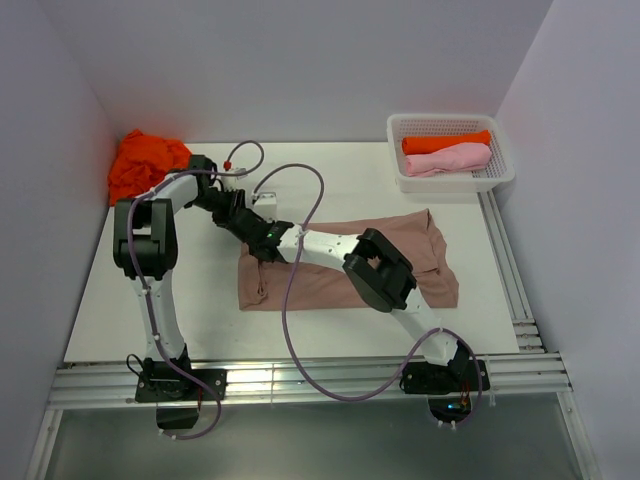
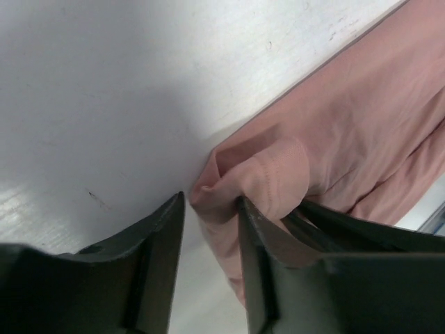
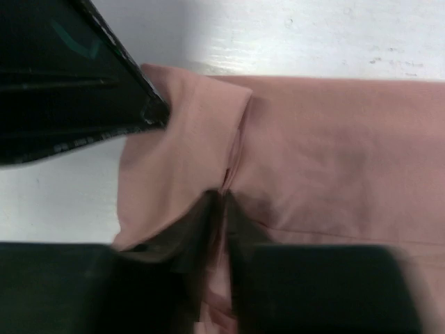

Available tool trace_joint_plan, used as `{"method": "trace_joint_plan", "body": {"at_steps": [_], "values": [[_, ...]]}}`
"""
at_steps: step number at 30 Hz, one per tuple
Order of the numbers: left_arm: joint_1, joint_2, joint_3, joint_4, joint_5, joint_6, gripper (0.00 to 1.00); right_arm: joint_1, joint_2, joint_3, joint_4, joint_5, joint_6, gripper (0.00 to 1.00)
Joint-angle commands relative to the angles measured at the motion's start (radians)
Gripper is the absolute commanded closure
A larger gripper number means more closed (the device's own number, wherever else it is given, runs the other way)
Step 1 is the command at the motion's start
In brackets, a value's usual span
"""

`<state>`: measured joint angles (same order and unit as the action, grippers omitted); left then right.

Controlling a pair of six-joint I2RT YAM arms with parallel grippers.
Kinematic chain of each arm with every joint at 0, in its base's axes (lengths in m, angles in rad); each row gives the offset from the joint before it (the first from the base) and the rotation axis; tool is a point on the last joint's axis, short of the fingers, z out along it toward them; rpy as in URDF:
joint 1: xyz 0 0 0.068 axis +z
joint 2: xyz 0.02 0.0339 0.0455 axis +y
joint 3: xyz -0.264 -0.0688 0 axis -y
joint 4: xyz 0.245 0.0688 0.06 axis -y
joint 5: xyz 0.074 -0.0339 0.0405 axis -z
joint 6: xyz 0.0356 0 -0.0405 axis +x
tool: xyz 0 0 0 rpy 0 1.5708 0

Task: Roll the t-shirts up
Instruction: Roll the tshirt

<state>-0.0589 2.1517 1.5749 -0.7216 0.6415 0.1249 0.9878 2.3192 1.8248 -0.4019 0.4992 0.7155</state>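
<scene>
Here I see the pinkish-brown t-shirt lying flat in the middle of the white surface. Both my arms reach to its top left corner, where the edge is folded over into a small roll. The left gripper has its jaws about half way apart, and the rolled corner sits right between them. I cannot tell if the jaws are squeezing it. The right gripper is just beside it, on the same edge. Its jaws are almost together, with only a thin slit, and a thin fold of the shirt is pinched in that slit. A heap of orange t-shirts lies in the far left corner. In the far right corner stands a white basket, with a rolled orange t-shirt and a rolled light pink t-shirt side by side inside.
</scene>
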Motion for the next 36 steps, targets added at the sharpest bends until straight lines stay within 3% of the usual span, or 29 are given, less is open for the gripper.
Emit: {"method": "trace_joint_plan", "body": {"at_steps": [1, 4, 7, 10, 19, 36], "values": [[-0.013, 0.016, 0.016, 0.034, -0.006, -0.016, 0.59, -0.011, -0.099, 0.002, -0.038, 0.024, 0.032, 0.74], [-0.013, 0.02, 0.013, 0.031, -0.016, -0.016, 0.66, -0.011, -0.157, -0.016, -0.067, 0.027, 0.067, 0.59], [-0.013, 0.017, 0.008, 0.034, -0.019, -0.015, 0.72, -0.009, -0.231, -0.065, -0.084, 0.015, 0.117, 0.54], [-0.013, 0.016, 0.007, 0.034, -0.023, -0.014, 0.77, -0.003, -0.3, -0.133, -0.089, -0.005, 0.165, 0.53], [-0.013, 0.01, -0.007, 0.047, -0.029, -0.018, 0.78, 0.112, -0.388, -0.337, -0.026, -0.077, 0.272, 0.53], [-0.013, 0.014, -0.007, 0.042, -0.029, -0.016, 0.78, 0.175, -0.313, -0.36, 0.015, -0.14, 0.337, 0.49]]}}
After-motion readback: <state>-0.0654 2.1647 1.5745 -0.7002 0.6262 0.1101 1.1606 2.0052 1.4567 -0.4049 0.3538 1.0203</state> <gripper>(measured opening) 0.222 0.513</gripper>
